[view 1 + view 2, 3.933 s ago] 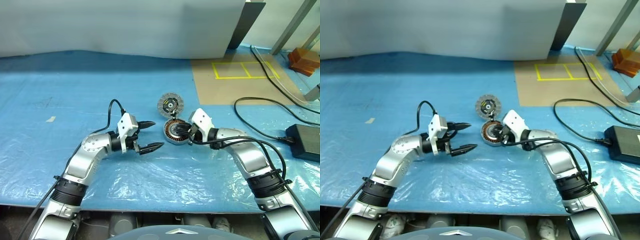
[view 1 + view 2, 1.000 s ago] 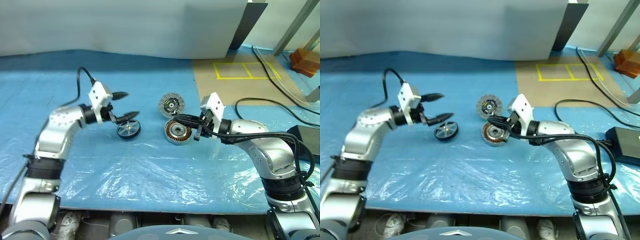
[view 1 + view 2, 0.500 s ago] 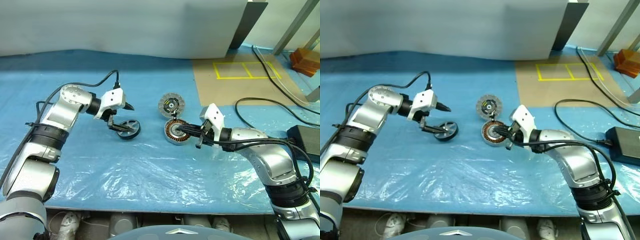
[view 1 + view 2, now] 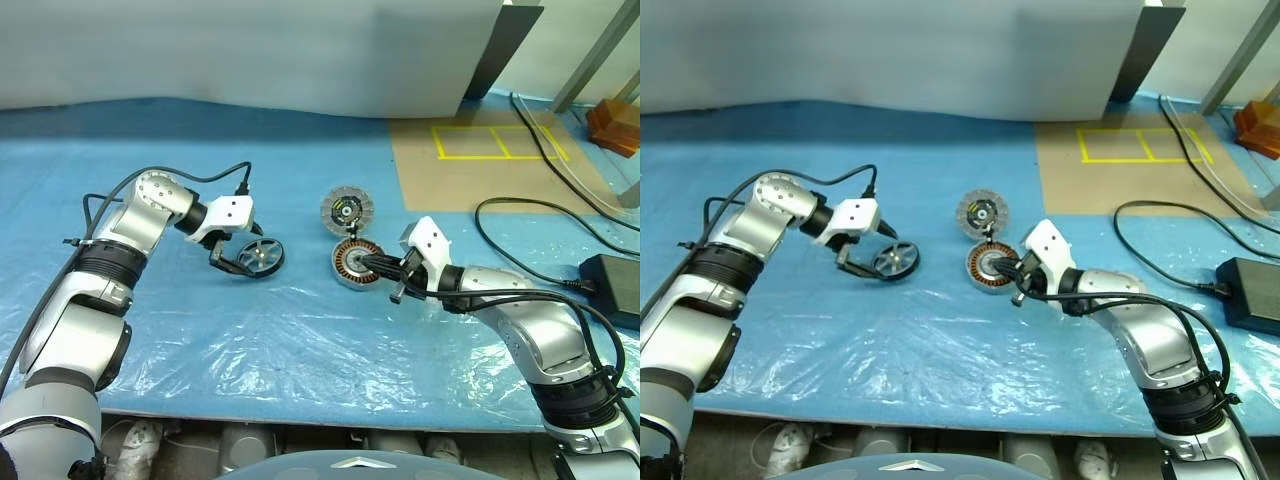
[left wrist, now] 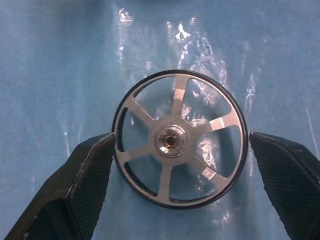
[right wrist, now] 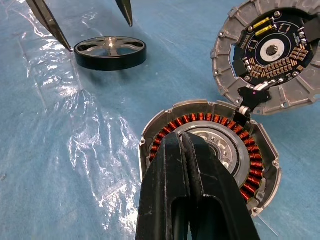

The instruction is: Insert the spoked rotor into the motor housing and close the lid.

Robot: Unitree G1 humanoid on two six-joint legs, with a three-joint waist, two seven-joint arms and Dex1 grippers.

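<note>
The spoked rotor (image 4: 261,257), a black-rimmed wheel with silver spokes, lies flat on the blue sheet. My left gripper (image 4: 249,252) is open and points down over it, one finger (image 5: 90,175) on each side of the rim, apart from it. The motor housing (image 4: 354,264), a silver cup with copper windings (image 6: 175,123), sits to the rotor's right. Its lid (image 4: 346,209), a segmented disc with a circuit board, stands swung open behind it on a hinge. My right gripper (image 4: 374,263) is shut with nothing in it, its tip over the housing's centre.
A black power adapter (image 4: 612,290) and cables (image 4: 520,215) lie at the right. A brown board with yellow tape (image 4: 480,150) is behind the housing. An orange object (image 4: 615,125) sits at the far right. Crinkled clear plastic (image 4: 300,340) covers the near table.
My left arm has moved sideways and turned its wrist, so the open fingers now straddle the rotor instead of being off to its side. The right gripper has risen slightly by the housing.
</note>
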